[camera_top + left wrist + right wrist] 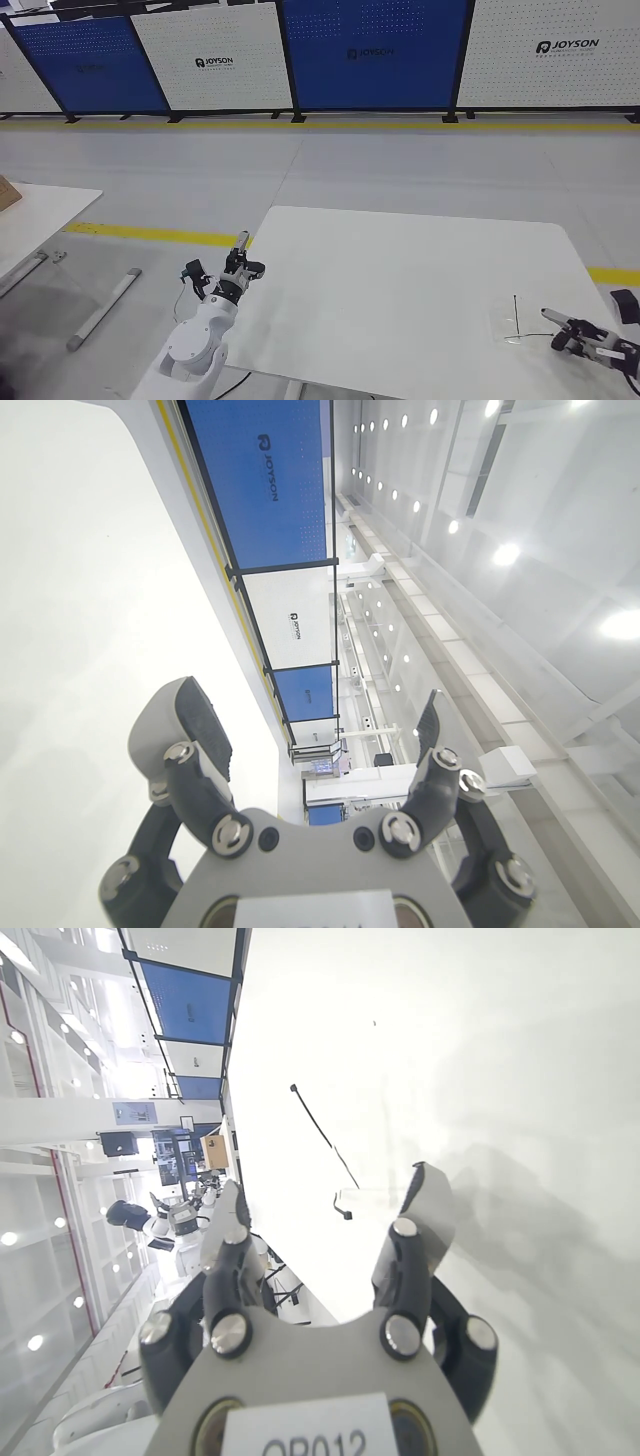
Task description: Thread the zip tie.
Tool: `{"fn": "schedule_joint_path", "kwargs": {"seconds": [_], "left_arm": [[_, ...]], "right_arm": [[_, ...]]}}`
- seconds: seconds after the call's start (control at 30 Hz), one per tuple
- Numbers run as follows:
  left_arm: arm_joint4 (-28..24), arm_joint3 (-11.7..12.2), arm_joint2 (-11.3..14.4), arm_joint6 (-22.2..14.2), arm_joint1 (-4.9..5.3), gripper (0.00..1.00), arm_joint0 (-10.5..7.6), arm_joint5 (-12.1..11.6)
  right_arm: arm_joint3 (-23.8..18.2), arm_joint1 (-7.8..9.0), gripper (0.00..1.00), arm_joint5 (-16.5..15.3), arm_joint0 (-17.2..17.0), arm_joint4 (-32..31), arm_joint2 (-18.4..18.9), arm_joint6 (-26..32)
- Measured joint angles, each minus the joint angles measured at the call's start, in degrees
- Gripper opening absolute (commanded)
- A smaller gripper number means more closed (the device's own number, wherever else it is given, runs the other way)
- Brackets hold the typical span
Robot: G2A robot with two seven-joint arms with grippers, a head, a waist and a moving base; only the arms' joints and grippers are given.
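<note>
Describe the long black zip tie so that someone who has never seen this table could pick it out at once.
Find the white table, then the patch just ahead of the open right gripper. A thin black zip tie lies flat there, a small square head at its far end. Unlike the short curved black piece nearer the gripper, it is long and straight.

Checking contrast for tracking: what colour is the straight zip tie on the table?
The zip tie is black; the right wrist view shows it best.

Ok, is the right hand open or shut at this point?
Open. The right hand has its fingers spread wide with nothing between them; the zip tie lies on the table beyond it.
</note>
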Motion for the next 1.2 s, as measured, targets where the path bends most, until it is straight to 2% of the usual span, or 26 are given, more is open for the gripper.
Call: {"fn": "schedule_joint_path", "kwargs": {"seconds": [0.2,0.3,0.47,0.6,0.93,1.2], "left_arm": [[0.00,0.00,0.00,0.00,0.00,1.00,0.00,0.00],[0.00,0.00,0.00,0.00,0.00,1.00,0.00,0.00],[0.00,0.00,0.00,0.00,0.00,1.00,0.00,0.00],[0.00,0.00,0.00,0.00,0.00,1.00,0.00,0.00],[0.00,0.00,0.00,0.00,0.00,1.00,0.00,0.00],[0.00,0.00,0.00,0.00,0.00,1.00,0.00,0.00]], "right_arm": [[0.42,0.28,0.33,0.68,0.33,-0.09,-0.80,-0.11],[0.83,0.43,0.37,0.56,0.48,0.24,-0.97,-0.03],[0.99,0.71,0.34,-0.04,0.07,1.08,-0.88,0.22],[0.37,0.94,0.26,-0.28,-0.67,1.46,-0.69,0.09],[-0.33,1.38,0.18,0.19,-1.44,1.75,-1.21,-0.62],[0.76,1.74,0.00,0.50,-0.89,1.92,-1.94,-0.16]]}}
